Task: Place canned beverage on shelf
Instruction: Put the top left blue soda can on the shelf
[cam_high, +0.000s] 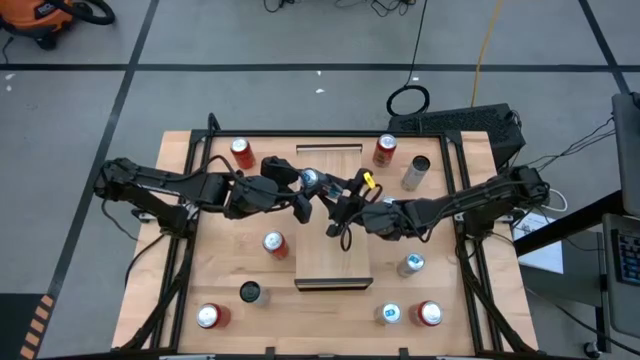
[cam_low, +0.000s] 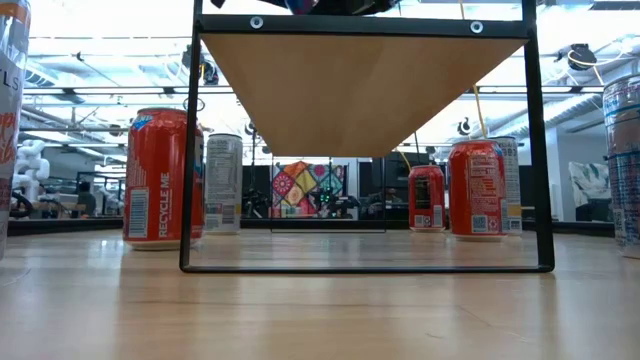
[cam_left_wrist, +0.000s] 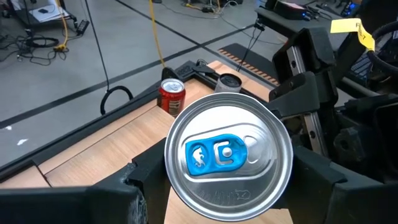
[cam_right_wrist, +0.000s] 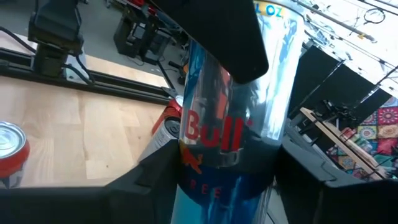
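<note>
Hanging between the two grippers above the shelf (cam_high: 333, 258), the blue-and-silver can (cam_high: 314, 180) is the thing everything turns on; the left gripper (cam_high: 303, 204) is clasping it, its wrist view showing the silver lid (cam_left_wrist: 228, 157) with a blue tab sitting snug between the dark fingers (cam_left_wrist: 311, 168); the right gripper (cam_high: 340, 214) is reaching in from the opposite side, and its wrist view is showing the can body (cam_right_wrist: 233, 118) standing between its own fingers (cam_right_wrist: 158, 171), close on both sides, though whether they are pressing the can I cannot tell; the can's long axis is looking roughly upright, and it is sitting over the shelf's far end, so the coming move seems to be a handover or a straight lowering; both arms are about equally near.

The low view is catching only the shelf's underside and frame, the grippers being cut off at its upper edge; in the high view the can is partly hidden among the fingers; other cans are standing about the table (cam_high: 225, 240).
</note>
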